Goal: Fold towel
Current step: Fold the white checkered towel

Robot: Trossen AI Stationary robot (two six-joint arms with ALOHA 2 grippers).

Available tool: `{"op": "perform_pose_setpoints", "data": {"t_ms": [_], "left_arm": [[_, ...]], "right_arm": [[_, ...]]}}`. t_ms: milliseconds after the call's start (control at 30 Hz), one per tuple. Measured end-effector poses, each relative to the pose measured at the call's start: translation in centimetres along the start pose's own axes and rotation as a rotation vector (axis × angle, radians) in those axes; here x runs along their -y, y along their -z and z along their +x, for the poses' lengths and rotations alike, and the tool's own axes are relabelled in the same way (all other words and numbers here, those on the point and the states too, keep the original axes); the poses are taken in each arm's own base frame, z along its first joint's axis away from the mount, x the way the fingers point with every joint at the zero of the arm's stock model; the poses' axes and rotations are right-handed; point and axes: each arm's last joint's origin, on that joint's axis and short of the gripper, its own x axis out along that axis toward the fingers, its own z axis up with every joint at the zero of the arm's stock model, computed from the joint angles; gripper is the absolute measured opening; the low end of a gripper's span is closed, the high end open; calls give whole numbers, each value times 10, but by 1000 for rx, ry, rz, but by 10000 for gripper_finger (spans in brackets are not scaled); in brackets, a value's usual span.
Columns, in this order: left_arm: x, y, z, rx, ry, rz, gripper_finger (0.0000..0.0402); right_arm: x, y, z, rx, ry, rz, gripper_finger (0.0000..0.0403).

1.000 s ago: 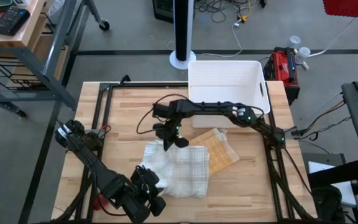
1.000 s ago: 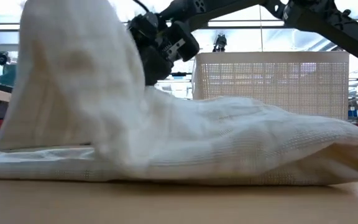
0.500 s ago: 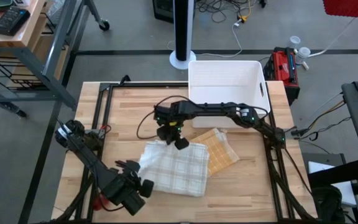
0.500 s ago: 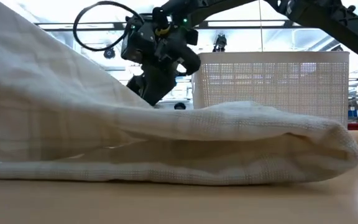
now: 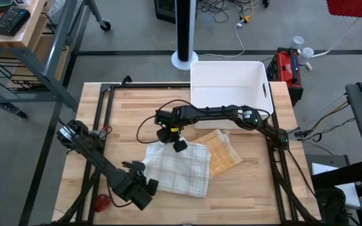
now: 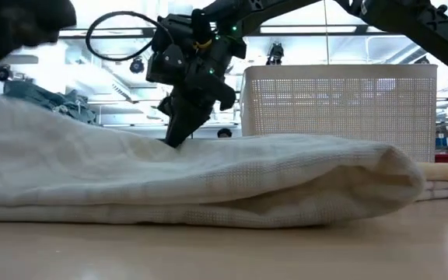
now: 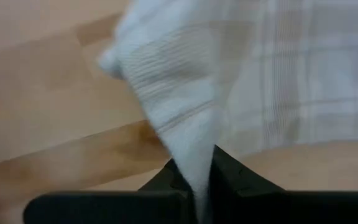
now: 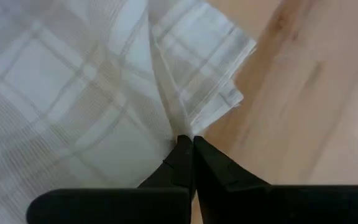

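Observation:
The white plaid towel (image 5: 180,167) lies spread on the table, doubled over with its fold on the right (image 6: 399,177). My right gripper (image 5: 166,140) is at the towel's far-left corner, shut on it, and shows in the low view (image 6: 171,138) with its fingers pointing down. My left gripper (image 5: 139,182) is at the towel's near-left corner, shut on the cloth (image 7: 199,180). The towel's right part overlaps a tan checked cloth (image 5: 224,152). My left gripper pinches the towel's near-left corner (image 7: 194,155) between its two fingers, coming from the table's near-left side. The cloth rises from the fingers in a narrow gathered peak, and the rest lies on the table. My right gripper pinches a gathered ridge of cloth (image 8: 178,124) next to the towel's far-left corner from above, pointing steeply down. Two stacked layered corners (image 8: 236,94) show beside the fingers. The towel rests on the table around the hold.
A white perforated basket (image 5: 228,80) stands at the far edge behind the right arm. The tan cloth lies between the towel and the basket. A red object (image 5: 102,201) sits at the near-left edge. Bare wood lies left of the towel (image 5: 121,135).
My left gripper has carried the near-left corner down and toward the table's left, and the raised, bunched left part of the towel has dropped and spread out flat. My right gripper has lowered onto the far-left corner. Both have stayed shut.

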Motion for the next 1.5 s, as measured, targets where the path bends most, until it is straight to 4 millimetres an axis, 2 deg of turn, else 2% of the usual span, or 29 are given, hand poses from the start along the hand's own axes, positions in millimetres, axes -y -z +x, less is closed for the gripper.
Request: {"op": "perform_pose_setpoints", "data": {"t_ms": [133, 267, 467, 600, 733, 833, 967, 1067, 1233, 1367, 1500], "left_arm": [[-5, 0, 19, 3, -8, -35, 16], [-10, 0, 31, 4, -10, -83, 24], [-12, -1, 32, 10, -21, -82, 81], [-12, 0, 25, 11, -22, -69, 133], [-14, 5, 10, -18, -50, -22, 181], [-19, 10, -1, -49, -106, 8, 207], [-27, 17, -12, -91, -180, 38, 229], [-24, 20, -21, -46, -100, 21, 234], [-9, 18, -26, 208, 182, -38, 223], [3, 13, -6, 263, 218, -56, 203], [19, 8, 18, 281, 222, -53, 183]], "right_arm": [[2, -2, -4, 16, 23, 36, 0], [0, 1, 2, 3, 12, 91, 3], [-1, 6, 8, -24, -3, 99, 52], [-1, 6, 6, -31, 15, 99, 95], [4, 2, -2, -69, 145, 121, 129], [7, 1, -6, -87, 204, 139, 146], [6, 1, -10, -99, 194, 178, 160], [-1, 2, -17, -98, 94, 227, 162], [-21, 9, -20, -63, -249, 293, 151], [-40, 13, -25, -92, -388, 293, 137], [-57, 22, -49, -118, -462, 298, 125]]}}
